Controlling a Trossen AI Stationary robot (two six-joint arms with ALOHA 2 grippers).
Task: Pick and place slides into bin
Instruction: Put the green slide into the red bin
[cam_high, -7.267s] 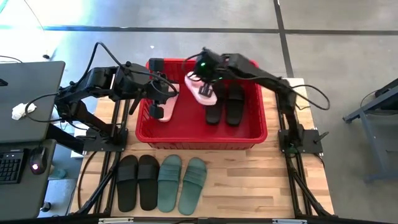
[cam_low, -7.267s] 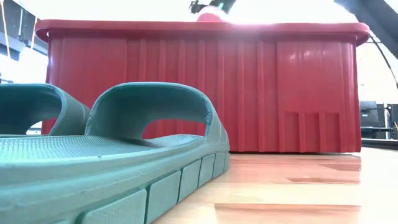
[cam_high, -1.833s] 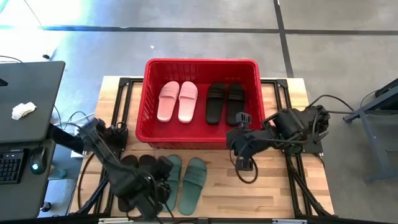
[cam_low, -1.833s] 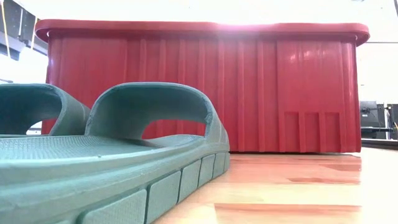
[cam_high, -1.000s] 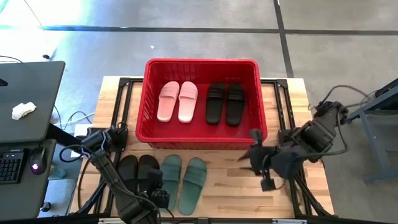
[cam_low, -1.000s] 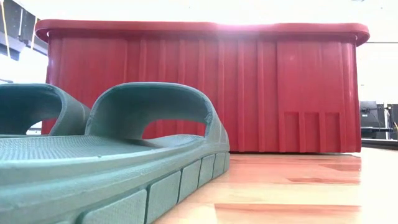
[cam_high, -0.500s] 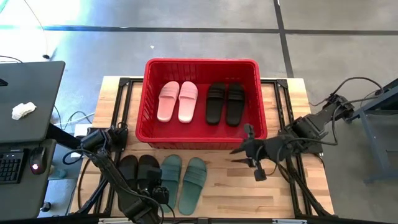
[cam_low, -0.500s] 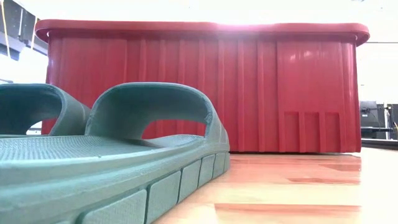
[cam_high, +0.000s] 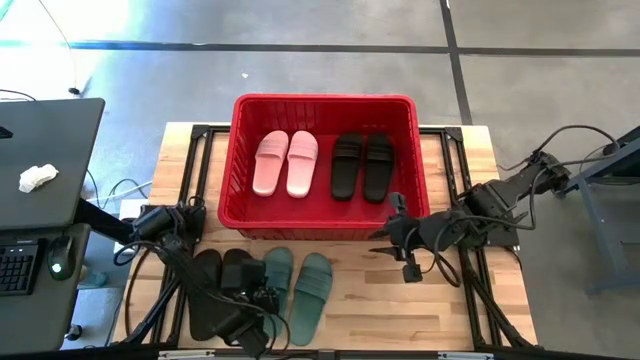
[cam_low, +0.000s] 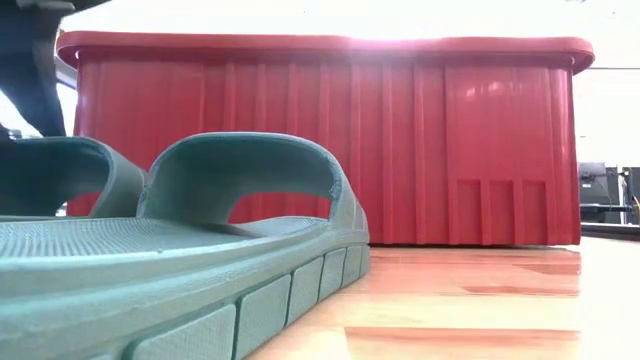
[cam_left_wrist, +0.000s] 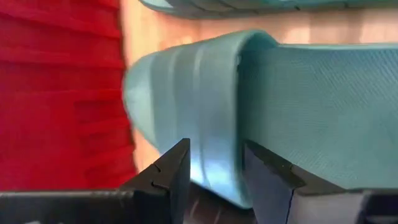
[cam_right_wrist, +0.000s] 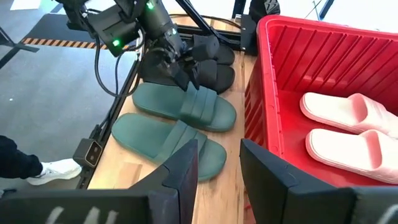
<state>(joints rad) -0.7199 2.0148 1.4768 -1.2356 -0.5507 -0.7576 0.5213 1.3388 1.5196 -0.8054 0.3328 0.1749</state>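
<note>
Left gripper (cam_high: 268, 297) low over green slides (cam_high: 296, 283), fingers parted astride strap of nearer one, nothing lifted. Black pair (cam_high: 222, 285) alongside, partly under arm. Bin (cam_high: 325, 228) behind holds pink pair (cam_high: 286, 163) and black pair (cam_high: 362, 166). Right gripper (cam_high: 398, 240) at bin's front right corner, part-open, empty; bare table below. Low view: only bin wall, green slides, part of left arm.

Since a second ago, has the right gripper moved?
Yes. In the high view the right gripper has shifted toward the bin and now hovers beside its front right corner.
</note>
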